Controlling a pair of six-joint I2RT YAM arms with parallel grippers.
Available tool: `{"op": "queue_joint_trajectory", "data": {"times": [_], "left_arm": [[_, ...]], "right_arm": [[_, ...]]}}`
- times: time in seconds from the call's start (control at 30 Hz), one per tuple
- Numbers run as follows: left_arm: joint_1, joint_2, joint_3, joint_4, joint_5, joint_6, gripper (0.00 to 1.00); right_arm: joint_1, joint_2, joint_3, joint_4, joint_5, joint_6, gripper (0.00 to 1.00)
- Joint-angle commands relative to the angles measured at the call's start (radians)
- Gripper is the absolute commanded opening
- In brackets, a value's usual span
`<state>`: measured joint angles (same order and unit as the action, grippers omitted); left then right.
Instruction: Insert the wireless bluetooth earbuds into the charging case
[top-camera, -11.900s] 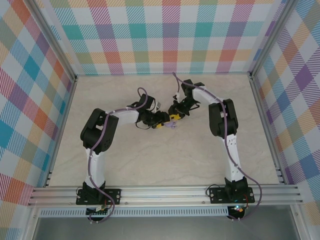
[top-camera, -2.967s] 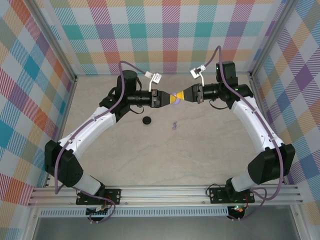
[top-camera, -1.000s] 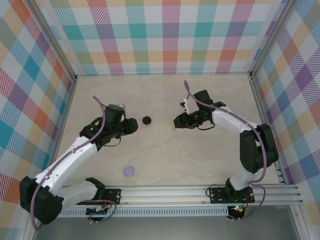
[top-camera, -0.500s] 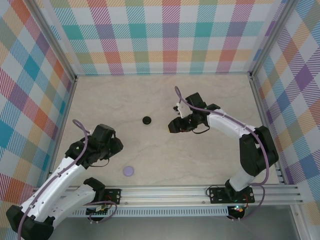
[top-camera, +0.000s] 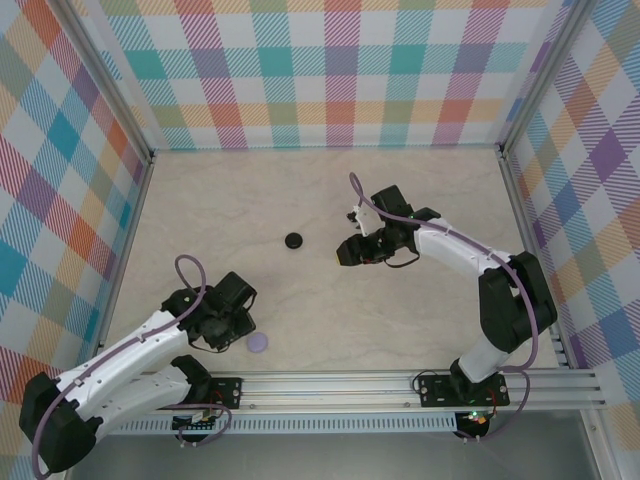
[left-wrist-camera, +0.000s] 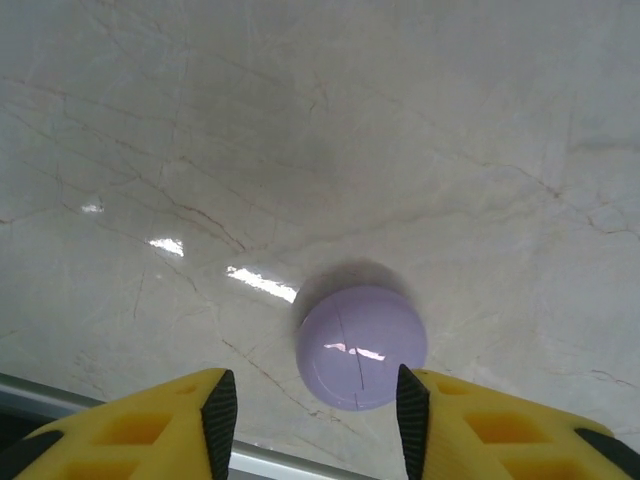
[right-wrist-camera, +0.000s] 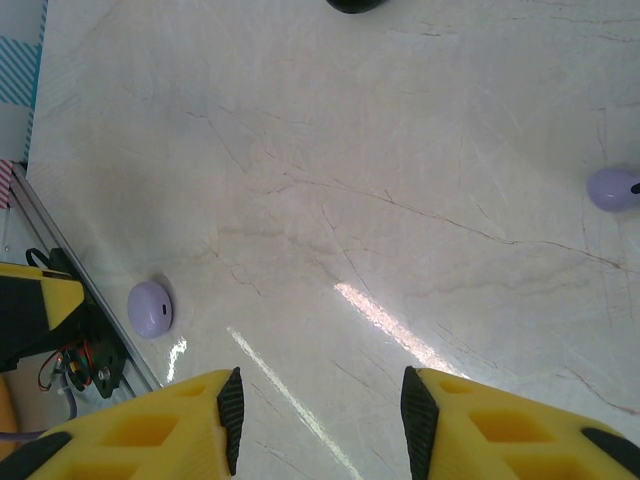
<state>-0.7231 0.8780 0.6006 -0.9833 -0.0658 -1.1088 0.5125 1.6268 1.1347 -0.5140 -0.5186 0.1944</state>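
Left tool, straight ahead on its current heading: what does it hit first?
Most likely the lavender case. It lies on the table just ahead of the open left tool, in line with the gap between its fingers. Depth is hard to judge.

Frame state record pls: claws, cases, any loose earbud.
left claw: open, low over the table, nothing gripped
lavender round glossy case: shut, lying on the beige marble-look table near its front edge, just ahead of the left claw's fingertips
right claw: open, empty
black round case: mid table, untouched
pale lavender earbud: loose on the table, not in a case
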Motion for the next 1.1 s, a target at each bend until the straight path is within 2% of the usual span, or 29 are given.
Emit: {"op": "queue_joint_trajectory", "data": {"times": [0.0, 0.13, 0.43, 0.77, 1.07], "left_arm": [[-0.032, 0.009, -0.037, 0.055, 0.03, -0.052, 0.52], [-0.051, 0.017, -0.071, 0.112, 0.042, -0.063, 0.62], [-0.053, 0.021, -0.172, 0.301, 0.103, -0.089, 0.69], [-0.053, 0.112, -0.191, 0.371, 0.11, -0.095, 0.7], [-0.054, 0.21, -0.156, 0.499, 0.117, -0.098, 0.63]], "right_arm": [[0.008, 0.016, 0.016, 0.012, -0.002, -0.011, 0.47], [0.008, 0.016, 0.014, 0.009, -0.001, -0.013, 0.47], [0.008, 0.008, 0.022, -0.004, 0.002, -0.021, 0.47], [0.008, -0.003, 0.027, -0.013, 0.01, -0.024, 0.48], [0.007, -0.018, 0.017, -0.022, 0.025, -0.033, 0.48]]}}
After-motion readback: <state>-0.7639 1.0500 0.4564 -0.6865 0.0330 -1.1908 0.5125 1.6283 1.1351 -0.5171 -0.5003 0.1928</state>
